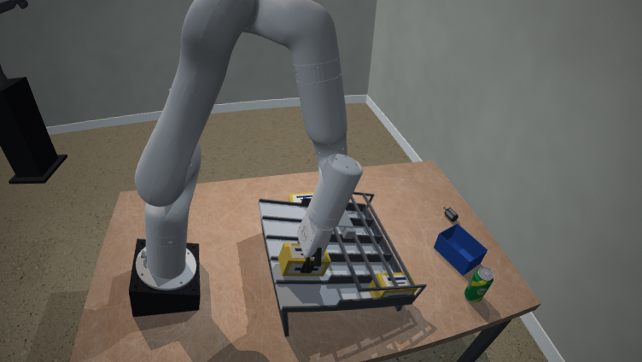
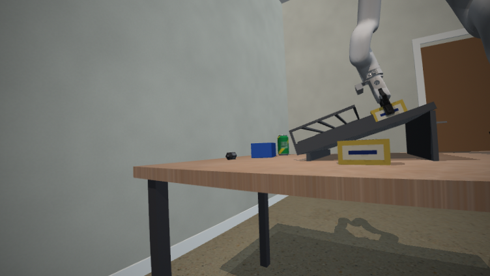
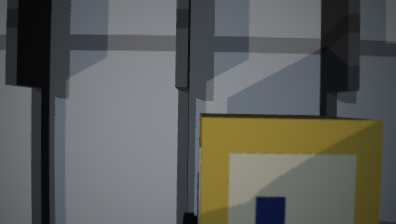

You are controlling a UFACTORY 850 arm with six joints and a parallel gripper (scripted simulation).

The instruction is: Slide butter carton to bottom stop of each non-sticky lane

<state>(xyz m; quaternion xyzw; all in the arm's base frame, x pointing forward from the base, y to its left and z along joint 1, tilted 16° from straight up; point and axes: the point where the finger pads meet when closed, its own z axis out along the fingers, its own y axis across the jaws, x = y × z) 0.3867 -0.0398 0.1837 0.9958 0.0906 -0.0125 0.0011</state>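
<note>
My gripper (image 1: 312,265) is shut on a yellow butter carton (image 1: 303,259) with a white and blue label. I hold it at the upper end of the sloped shelf (image 1: 335,256), in the second lane from the near side. The carton also shows in the side view (image 2: 388,110) and in the wrist view (image 3: 290,170). A second butter carton (image 1: 390,283) rests against the bottom stop of the nearest lane. A third butter carton (image 1: 300,196) lies on the table behind the shelf and also shows in the side view (image 2: 363,151).
A blue bin (image 1: 459,248), a green can (image 1: 478,283) and a small black object (image 1: 450,213) stand on the table to the right of the shelf. The arm's base (image 1: 165,278) is at the left.
</note>
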